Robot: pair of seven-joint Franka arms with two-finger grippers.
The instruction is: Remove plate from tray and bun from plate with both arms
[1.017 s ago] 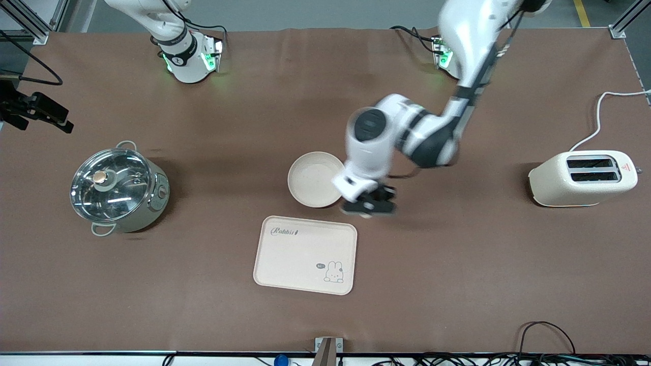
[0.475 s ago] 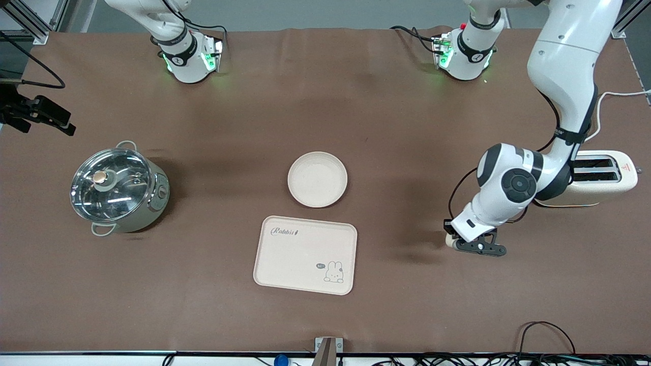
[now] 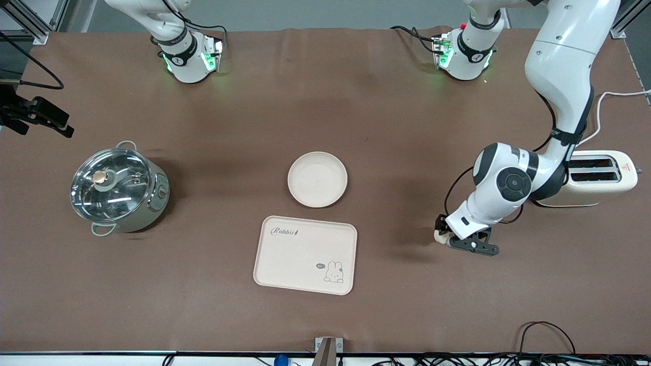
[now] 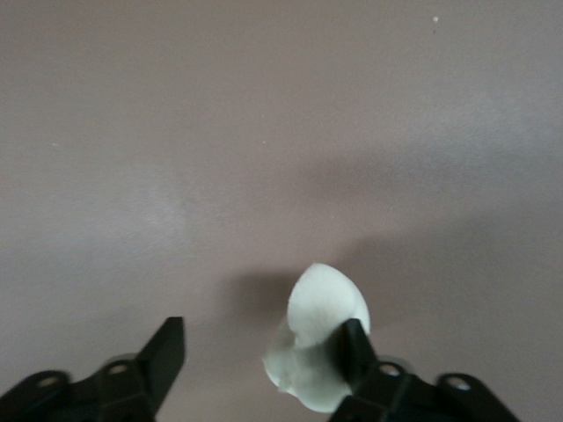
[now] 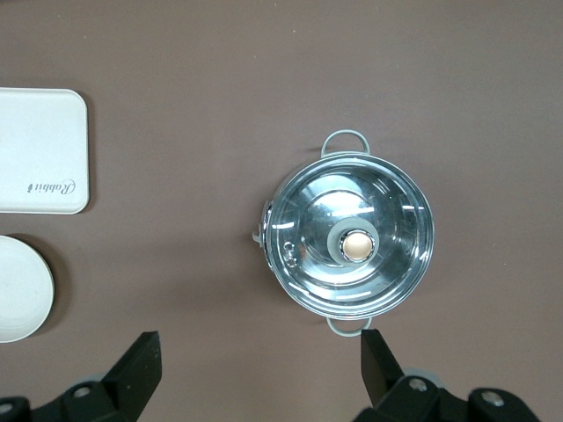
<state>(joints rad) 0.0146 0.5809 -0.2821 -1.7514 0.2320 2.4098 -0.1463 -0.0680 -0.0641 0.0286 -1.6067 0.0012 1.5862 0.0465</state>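
The round cream plate (image 3: 317, 179) sits empty on the brown table, just farther from the front camera than the empty Rabbit tray (image 3: 305, 254). My left gripper (image 3: 457, 240) is low over bare table, between the tray and the toaster. In the left wrist view the left gripper (image 4: 262, 347) is open wide, and the small white bun (image 4: 318, 334) lies against one finger, apart from the other. The bun also shows in the front view (image 3: 439, 236). My right gripper (image 5: 259, 352) is open and empty, high above the pot, and waits. The right wrist view also shows the tray (image 5: 40, 149) and plate (image 5: 18, 290).
A steel pot with a glass lid (image 3: 118, 189) stands toward the right arm's end. A cream toaster (image 3: 585, 178) with a white cord stands toward the left arm's end, close to the left arm's elbow. Cables lie along the table's front edge.
The left arm swung from beside the plate toward the toaster end, carrying the bun. In the last half second the left gripper shifted slightly toward the tray. Plate and tray have not moved.
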